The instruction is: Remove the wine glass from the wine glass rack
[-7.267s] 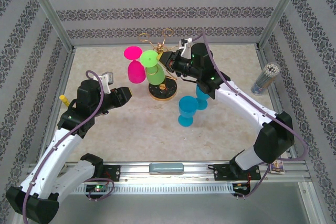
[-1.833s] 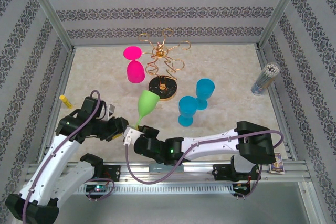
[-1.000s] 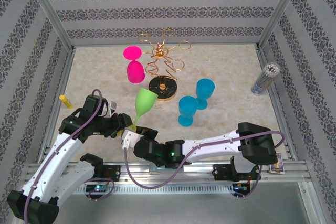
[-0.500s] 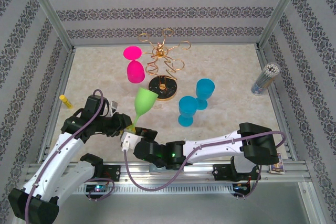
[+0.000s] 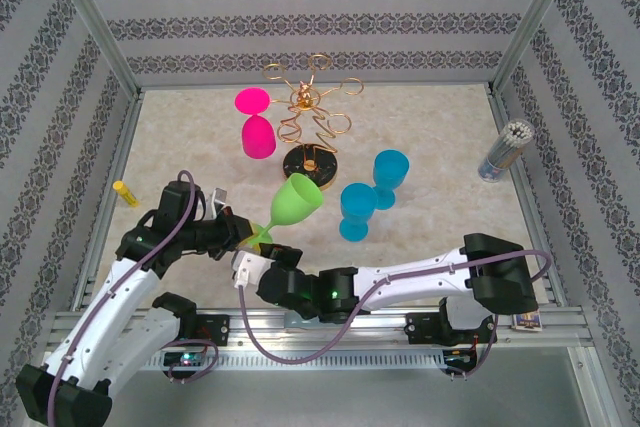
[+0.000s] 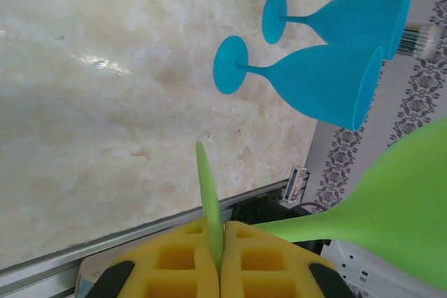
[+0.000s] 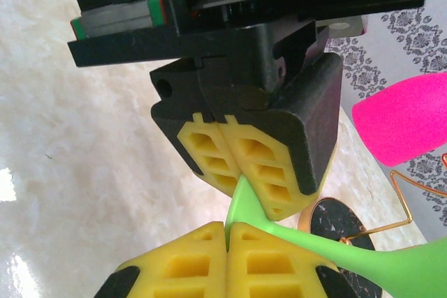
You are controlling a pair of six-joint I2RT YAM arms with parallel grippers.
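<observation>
- lime-green plastic wine glass (image 5: 297, 199): smooth matte conical bowl, thin stem, flat disc foot. it is held tilted over the near-left part of the pale marbled table (image 5: 440, 147), well apart from the gold wire wine glass rack (image 5: 310, 117).
- left gripper (image 6: 218, 259): ribbed yellow pads clamped on the foot's thin edge.
- right gripper (image 7: 227, 252): yellow pads pinched on the same foot, opposite side.
- rack: looped rings, spiral, round dark base.
- two turquoise glasses (image 5: 355, 210) stand upright near it.

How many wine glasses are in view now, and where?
4. The pink glass hangs inverted on the rack; two blue glasses stand right of its base; the green glass is pinched by its foot in the left gripper and right gripper.
</observation>
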